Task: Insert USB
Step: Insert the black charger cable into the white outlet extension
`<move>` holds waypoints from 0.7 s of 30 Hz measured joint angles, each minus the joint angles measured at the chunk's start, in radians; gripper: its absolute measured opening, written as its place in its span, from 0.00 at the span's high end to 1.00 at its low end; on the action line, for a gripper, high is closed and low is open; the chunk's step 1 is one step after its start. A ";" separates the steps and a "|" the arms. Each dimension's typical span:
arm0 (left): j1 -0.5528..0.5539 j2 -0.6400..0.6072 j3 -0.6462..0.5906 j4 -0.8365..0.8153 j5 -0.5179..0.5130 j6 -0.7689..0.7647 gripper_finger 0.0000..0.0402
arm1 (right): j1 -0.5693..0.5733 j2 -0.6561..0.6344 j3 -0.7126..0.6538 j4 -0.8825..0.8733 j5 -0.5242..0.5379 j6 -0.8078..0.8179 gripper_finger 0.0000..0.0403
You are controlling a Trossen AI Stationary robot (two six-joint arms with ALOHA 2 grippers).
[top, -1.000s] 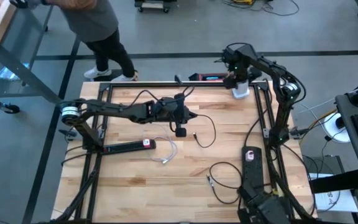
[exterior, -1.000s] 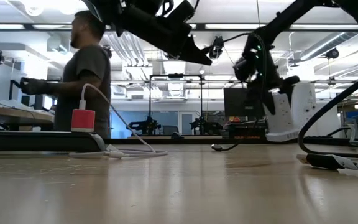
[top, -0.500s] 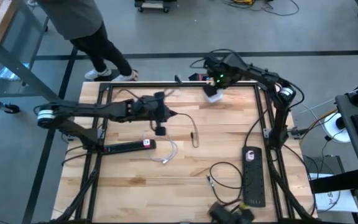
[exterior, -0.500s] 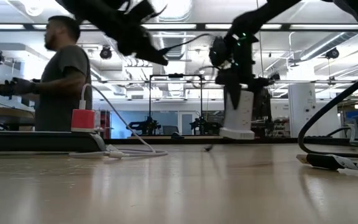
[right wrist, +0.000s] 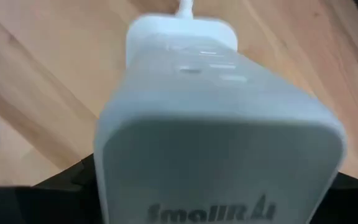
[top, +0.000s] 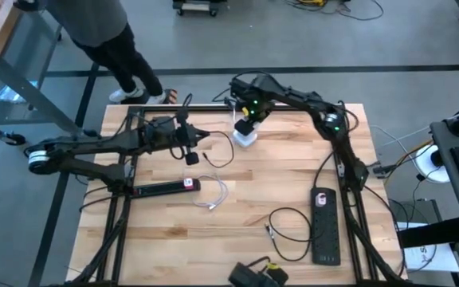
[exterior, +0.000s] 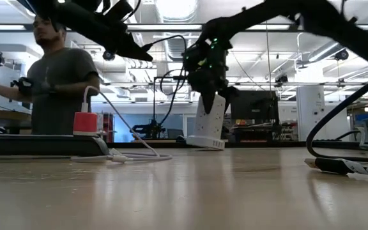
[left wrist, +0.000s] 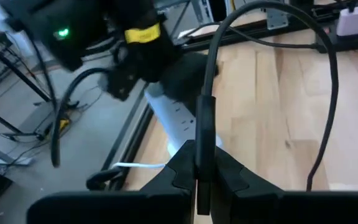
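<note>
Left gripper point(top: 191, 137) jaws closed on black USB cable point(left wrist: 204, 118), held above desk point(top: 293, 191). Right gripper point(top: 248, 126) jaws clamp white power strip point(exterior: 208, 121), tilted, far end touching desk. Risk: plug misses the port if the strip wobbles.

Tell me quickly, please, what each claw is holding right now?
Left claw: shut on the black cable.
Right claw: shut on the white power strip.

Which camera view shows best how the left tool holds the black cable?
The left wrist view: the left tool is shut on the black cable, which runs up between its fingers. The high view shows it small; the low view shows only a dark silhouette; the right wrist view shows the white power strip.
</note>
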 joint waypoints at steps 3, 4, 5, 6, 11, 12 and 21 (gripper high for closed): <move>0.000 0.009 0.019 0.003 0.000 0.016 0.99 | -0.009 0.082 0.126 -0.102 0.000 -0.027 0.31; 0.000 0.010 0.027 0.001 0.001 0.022 0.99 | -0.010 0.103 0.160 -0.121 0.006 -0.030 0.31; 0.000 0.011 0.038 -0.003 0.000 0.024 0.99 | -0.010 0.107 0.164 -0.123 0.012 -0.033 0.31; 0.001 0.012 0.050 -0.002 0.000 0.026 0.99 | -0.011 0.103 0.156 -0.114 0.017 -0.035 0.31; 0.006 0.013 0.079 -0.004 0.001 0.032 0.99 | -0.008 0.095 0.152 -0.116 0.097 -0.019 0.31; 0.006 0.015 0.079 -0.008 0.001 0.044 0.99 | -0.004 0.095 0.152 -0.114 0.116 -0.020 0.31; 0.007 0.030 0.074 -0.011 -0.001 0.075 0.99 | 0.028 0.106 0.153 -0.094 0.168 -0.066 0.16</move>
